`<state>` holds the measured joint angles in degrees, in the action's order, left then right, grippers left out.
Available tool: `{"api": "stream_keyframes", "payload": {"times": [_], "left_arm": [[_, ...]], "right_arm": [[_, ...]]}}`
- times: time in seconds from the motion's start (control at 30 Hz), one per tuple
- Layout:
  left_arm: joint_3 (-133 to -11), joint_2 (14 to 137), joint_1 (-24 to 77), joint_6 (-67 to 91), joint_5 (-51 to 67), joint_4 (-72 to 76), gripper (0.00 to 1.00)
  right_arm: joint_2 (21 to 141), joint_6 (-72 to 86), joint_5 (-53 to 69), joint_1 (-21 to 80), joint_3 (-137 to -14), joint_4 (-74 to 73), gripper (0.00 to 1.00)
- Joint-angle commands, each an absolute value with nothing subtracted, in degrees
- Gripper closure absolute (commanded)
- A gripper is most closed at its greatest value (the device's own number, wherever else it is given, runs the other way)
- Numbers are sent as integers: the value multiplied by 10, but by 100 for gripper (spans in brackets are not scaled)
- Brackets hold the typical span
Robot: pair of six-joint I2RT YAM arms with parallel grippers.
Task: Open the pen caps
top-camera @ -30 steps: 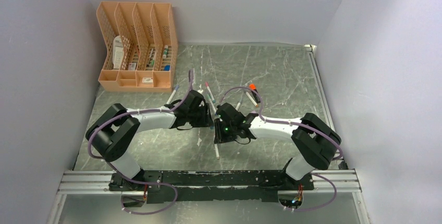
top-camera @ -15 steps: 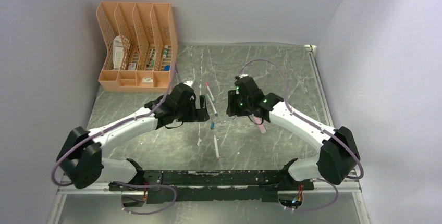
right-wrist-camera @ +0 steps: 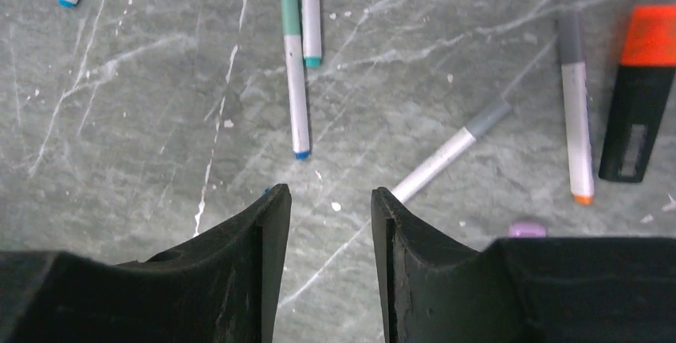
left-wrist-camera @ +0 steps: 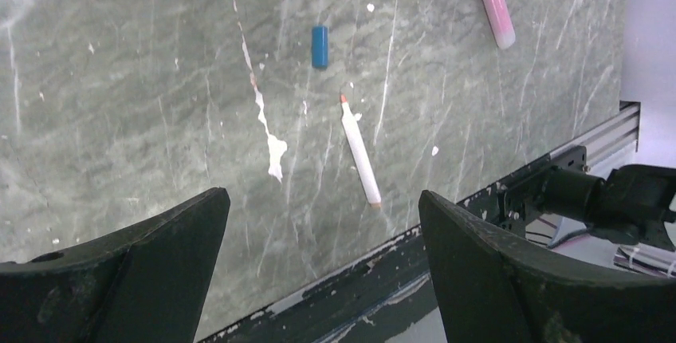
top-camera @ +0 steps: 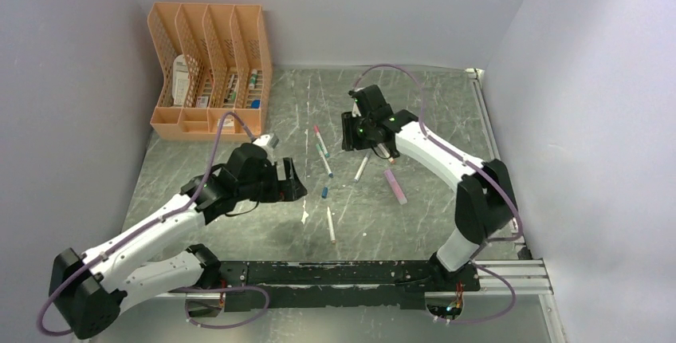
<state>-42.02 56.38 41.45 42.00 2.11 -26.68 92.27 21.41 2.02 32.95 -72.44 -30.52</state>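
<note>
Top and wrist views, pen caps part-way opened.

**Left gripper**: at 9 o'clock of the table centre, jaws spread fully, nothing in them.

**Right gripper**: at 1 o'clock of centre, jaws parted by a narrow gap with bare table showing between them, holding nothing.

**Pen caps:**
- The blue cap lies loose near the table centre.
- At its 6 o'clock lies an uncapped white barrel.
- The teal cap sits on its pen at 12 o'clock of the blue cap, just beside a second pen.
- One grey cap is on a skewed pen at 2 o'clock of the right fingertips.
- The orange cap tops a black highlighter further toward 3 o'clock.

**Probable hazards:**
- The right jaws look too narrow a target for a clean straddle, so a descending finger could strike a barrel and set it rolling.
- The teal-capped pen and its neighbour lie so close that one closure might catch both.
- The grey-capped pen lies oblique to the jaws, so a grip could twist it aside.
- The left gripper is well apart from these pens, so a cap pulled single-handed would likely drag its barrel along.
- The blue cap could be swept off by a passing arm.
</note>
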Motion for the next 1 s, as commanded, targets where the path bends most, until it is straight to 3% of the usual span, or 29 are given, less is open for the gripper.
{"api": "stream_keyframes", "payload": {"times": [0.0,0.3,0.97], "left_arm": [[-407,516,416,441,53,-312,0],[-402,480,417,443,34,-348,0],[-371,493,418,439,58,-291,0]], "right_arm": [[976,199,30,328,-772,-315,59],[1033,236,-96,328,-751,-351,60],[1105,251,-109,326,-705,-308,60]]}}
